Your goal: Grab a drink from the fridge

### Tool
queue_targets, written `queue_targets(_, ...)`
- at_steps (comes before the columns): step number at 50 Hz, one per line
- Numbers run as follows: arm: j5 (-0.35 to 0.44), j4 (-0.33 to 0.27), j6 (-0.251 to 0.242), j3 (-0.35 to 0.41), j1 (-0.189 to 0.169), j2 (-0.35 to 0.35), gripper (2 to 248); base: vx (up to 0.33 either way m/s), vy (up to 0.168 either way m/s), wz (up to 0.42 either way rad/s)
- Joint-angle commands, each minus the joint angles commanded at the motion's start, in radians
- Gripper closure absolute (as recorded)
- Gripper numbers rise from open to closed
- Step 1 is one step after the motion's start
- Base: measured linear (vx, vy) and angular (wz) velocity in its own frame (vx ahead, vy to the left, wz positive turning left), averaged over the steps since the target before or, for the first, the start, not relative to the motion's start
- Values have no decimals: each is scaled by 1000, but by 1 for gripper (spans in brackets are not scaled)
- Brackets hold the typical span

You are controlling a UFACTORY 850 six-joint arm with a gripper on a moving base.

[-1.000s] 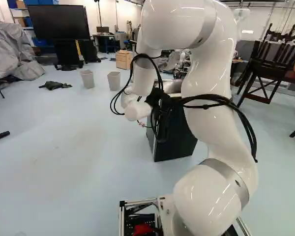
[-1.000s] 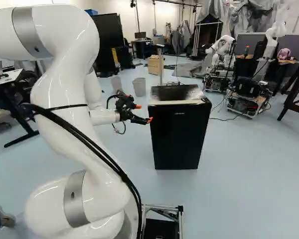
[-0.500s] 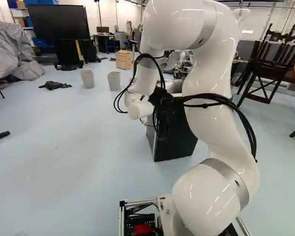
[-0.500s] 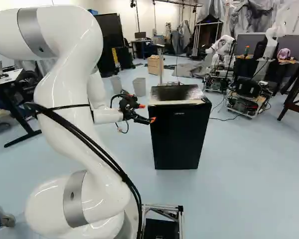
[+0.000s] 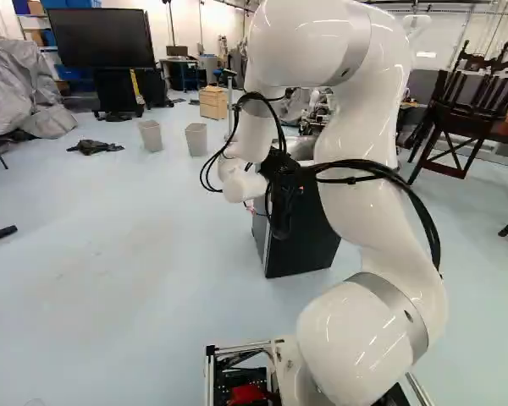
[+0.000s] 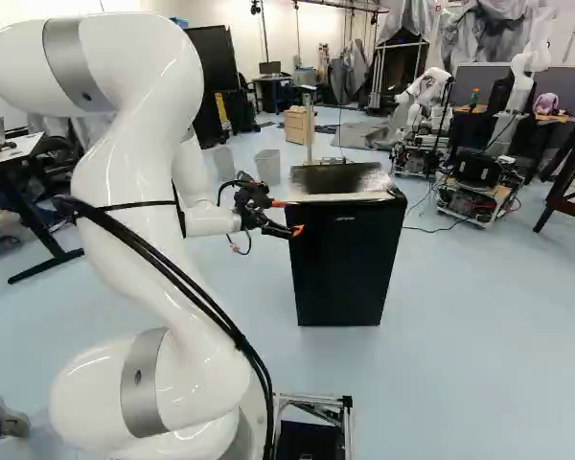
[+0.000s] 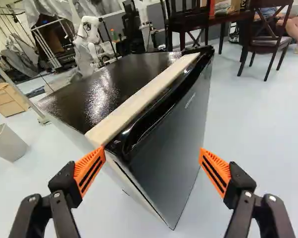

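In the right base view my gripper point(image 6: 288, 217) is at the upper side edge of the black fridge point(image 6: 345, 268), one fingertip near the top and the other lower by the door. The wrist view has the gripper point(image 7: 152, 150) open, its orange-padded fingers wide apart. Ahead and between them stands the near corner of the fridge door point(image 7: 171, 144); one fingertip looks close to the corner, but touching cannot be told. The door lies against the cabinet under a glossy black top point(image 7: 109, 89) with a pale strip. No drink shows.
Two grey bins point(image 5: 196, 139) and a wooden drawer box point(image 5: 212, 102) stand beyond the fridge. Another robot point(image 6: 426, 96) and a wheeled cart point(image 6: 474, 187) are farther back. Dark chairs point(image 7: 268, 42) stand by a table past the fridge.
My arm has moved a little toward the fridge, bringing the gripper closer to the door's edge. The base and fridge have stayed put.
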Motion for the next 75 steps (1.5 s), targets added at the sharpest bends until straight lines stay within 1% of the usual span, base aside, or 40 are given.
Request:
queue_targets(28, 0, 0, 0, 34, -12, 22, 3, 0, 0, 0)
queue_targets(52, 0, 0, 0, 98, -27, 63, 3, 0, 0, 0)
queue_targets(75, 0, 0, 0, 180, -43, 118, 3, 0, 0, 0)
